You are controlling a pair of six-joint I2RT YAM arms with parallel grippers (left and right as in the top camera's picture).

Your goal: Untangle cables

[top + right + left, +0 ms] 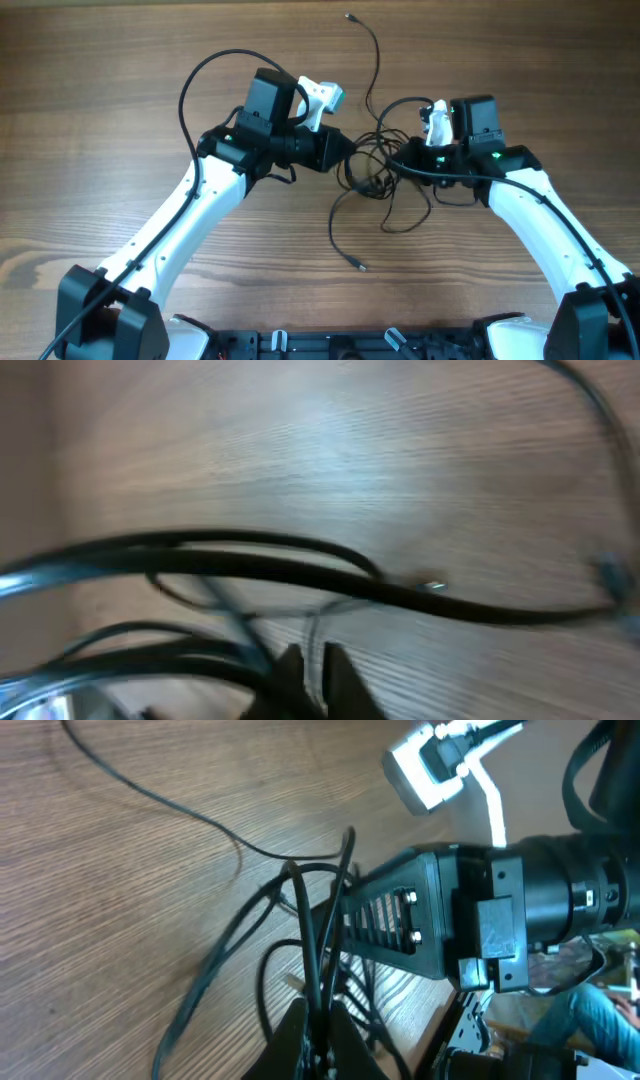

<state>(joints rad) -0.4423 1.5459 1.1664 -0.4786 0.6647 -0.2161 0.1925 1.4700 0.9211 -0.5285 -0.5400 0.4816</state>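
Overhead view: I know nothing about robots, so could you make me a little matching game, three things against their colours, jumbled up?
Things:
1. cables
2. table
3. long arm link

Colours:
a. white
b. brown wood
c. black

Pairs: 1-c; 2-b; 3-a.

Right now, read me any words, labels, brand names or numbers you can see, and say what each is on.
None readable in any view.
The cables, the left arm, the right arm and the wooden table show no lettering; the right wrist view is blurred.
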